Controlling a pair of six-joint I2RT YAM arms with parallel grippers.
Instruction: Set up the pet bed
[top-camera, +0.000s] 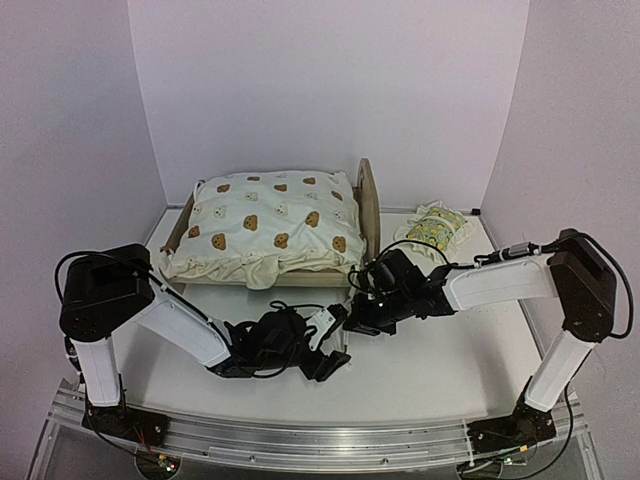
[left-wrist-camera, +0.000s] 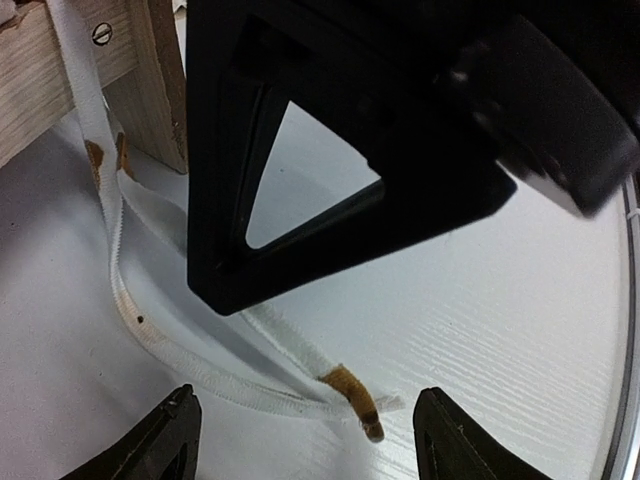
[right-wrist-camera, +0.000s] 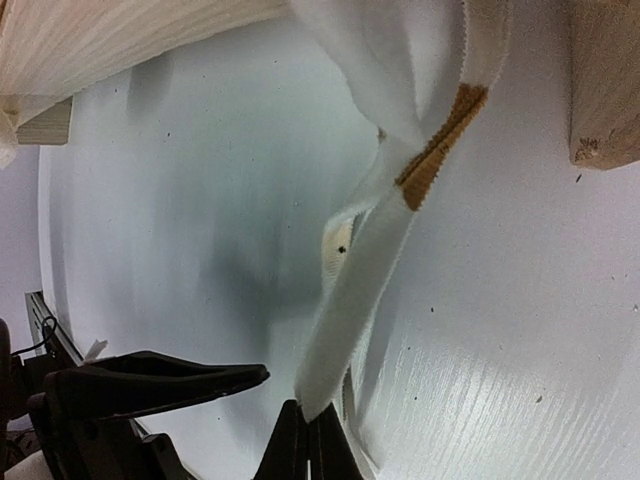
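Observation:
The pet bed (top-camera: 366, 200), a light-wood frame with arched end boards, stands at the back centre under a cream bear-print cushion (top-camera: 265, 228). White tie ribbons trail from the cushion onto the table by a wooden bed leg (left-wrist-camera: 150, 85). My right gripper (right-wrist-camera: 310, 445) is shut on the end of one white ribbon (right-wrist-camera: 360, 290), which carries a brown tag (right-wrist-camera: 440, 150). My left gripper (left-wrist-camera: 310, 430) is open just above the table. A brown-tipped ribbon end (left-wrist-camera: 352, 393) lies loose between its fingertips (left-wrist-camera: 178, 425). In the top view both grippers, left (top-camera: 333, 346) and right (top-camera: 353, 318), meet in front of the bed.
A small lemon-print pillow (top-camera: 434, 226) lies on the table right of the bed. The right gripper's black body (left-wrist-camera: 380, 140) hangs close over the left gripper. White walls close in the table at the back and sides. An aluminium rail (top-camera: 320, 440) runs along the near edge.

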